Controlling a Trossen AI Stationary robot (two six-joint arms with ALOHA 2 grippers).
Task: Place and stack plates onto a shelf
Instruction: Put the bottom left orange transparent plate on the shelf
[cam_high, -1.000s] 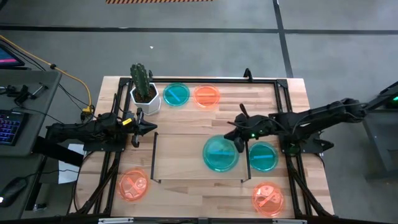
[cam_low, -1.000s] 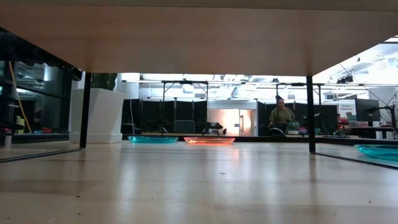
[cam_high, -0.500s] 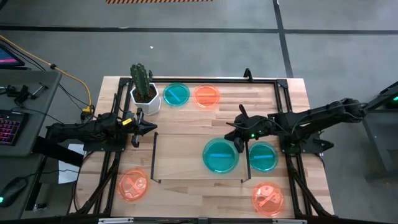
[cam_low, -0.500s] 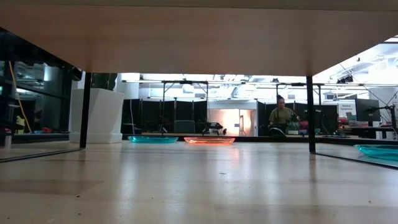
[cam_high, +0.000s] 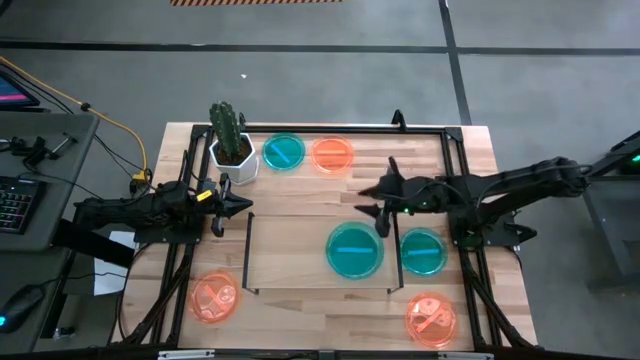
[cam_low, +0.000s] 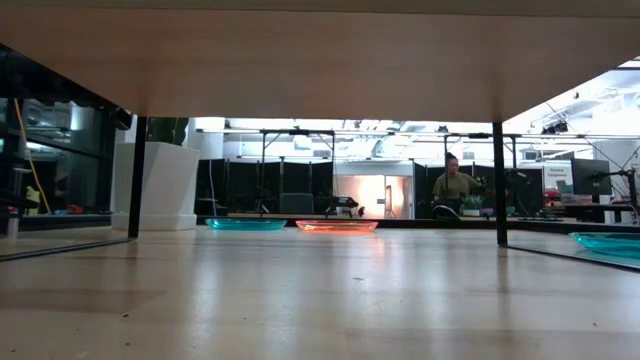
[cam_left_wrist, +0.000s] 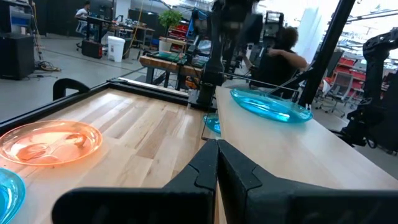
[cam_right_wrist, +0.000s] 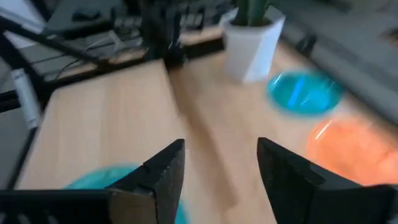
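While the left gripper (cam_high: 243, 205) waits at the shelf's left rail with its fingers pressed together and nothing between them, the right gripper (cam_high: 370, 197) hovers above the table just beyond the far right corner of the shelf (cam_high: 290, 250). Its fingers (cam_right_wrist: 163, 171) stand spread apart, and nothing is held between them.

On the shelf, 1 teal plate (cam_high: 354, 249) lies flat near the right rail. A 2nd teal plate (cam_high: 423, 251) lies on the tabletop just right of that rail. At the far edge of the table, another teal plate (cam_high: 284, 152) and an orange plate (cam_high: 332, 155) sit side by side, beside the white cactus pot (cam_high: 233, 155). 2 more orange plates lie near the table's front edge, 1 at the left corner (cam_high: 214, 297) and 1 at the right (cam_high: 431, 318).

From table height, the far teal and orange plates show flat beneath the shelf board, and a person (cam_low: 452, 184) sits in the room beyond.
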